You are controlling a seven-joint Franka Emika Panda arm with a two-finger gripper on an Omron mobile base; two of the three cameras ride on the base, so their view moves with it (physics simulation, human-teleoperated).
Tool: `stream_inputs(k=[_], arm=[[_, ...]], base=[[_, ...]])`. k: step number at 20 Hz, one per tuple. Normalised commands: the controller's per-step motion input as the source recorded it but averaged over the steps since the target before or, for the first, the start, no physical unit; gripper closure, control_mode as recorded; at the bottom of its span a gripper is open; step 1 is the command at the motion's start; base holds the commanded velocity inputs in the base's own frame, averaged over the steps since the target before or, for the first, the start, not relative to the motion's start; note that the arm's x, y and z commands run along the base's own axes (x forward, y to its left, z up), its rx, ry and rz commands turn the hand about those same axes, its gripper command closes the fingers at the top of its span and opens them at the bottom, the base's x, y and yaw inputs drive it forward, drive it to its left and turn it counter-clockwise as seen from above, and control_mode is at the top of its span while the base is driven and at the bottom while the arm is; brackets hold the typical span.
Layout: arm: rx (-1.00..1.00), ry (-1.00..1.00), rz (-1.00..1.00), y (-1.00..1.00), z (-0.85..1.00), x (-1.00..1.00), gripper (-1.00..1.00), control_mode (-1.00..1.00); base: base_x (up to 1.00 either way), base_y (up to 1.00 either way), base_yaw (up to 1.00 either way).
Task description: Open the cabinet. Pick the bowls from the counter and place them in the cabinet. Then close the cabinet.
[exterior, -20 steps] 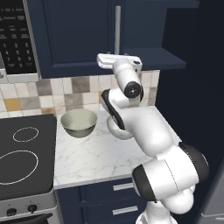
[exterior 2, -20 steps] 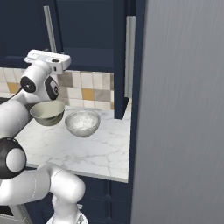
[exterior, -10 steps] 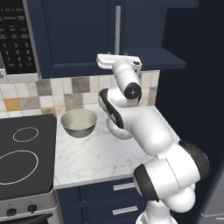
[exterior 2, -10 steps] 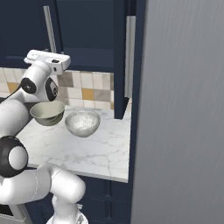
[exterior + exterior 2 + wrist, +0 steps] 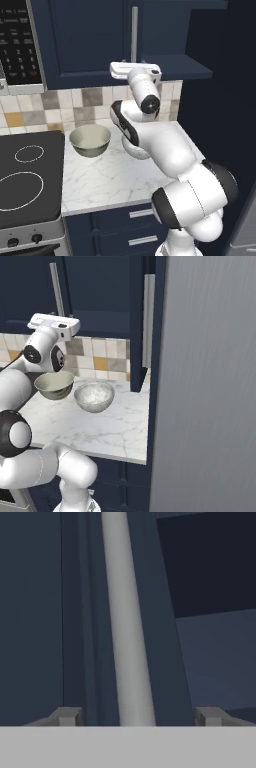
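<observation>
The navy cabinet has its left door shut and its right door swung open, edge-on, with a silver handle. My gripper is raised to the lower end of the left door's silver bar handle. In the hand view the gripper is open, and the handle runs up between the two fingertips without touching them. A beige-grey bowl and a marbled bowl sit side by side on the white marble counter.
A black stovetop adjoins the counter on the left, with a microwave above it. Navy drawers sit below the counter. A tall grey panel stands at the right. The open side's dark shelf shows beside the handle.
</observation>
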Motion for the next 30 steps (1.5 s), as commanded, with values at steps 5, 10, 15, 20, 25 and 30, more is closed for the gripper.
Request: stream_inputs(k=[5,10,15,20,25,30], arm=[[-0.06,0.00,-0.10,1.00,-0.23,0.42,1.00,-1.00],[-0.07,0.01,-0.08,1.00,-0.16,0.28,1.00,-1.00],[-0.07,0.00,-0.02,1.00,-0.12,0.05,1.00,-1.00],[-0.07,0.02,0.00,1.00,-0.04,-0.16,1.00,-1.00],[-0.06,0.05,0.00,1.00,0.00,-0.63,1.00,-1.00],[-0.07,0.11,0.00,1.00,0.00,-0.81,1.00,-1.00]], base=[[0.00,0.00,0.00],[0.00,0.00,0.00],[0.00,0.00,0.00],[0.00,0.00,0.00],[0.00,0.00,0.00],[0.00,0.00,0.00]])
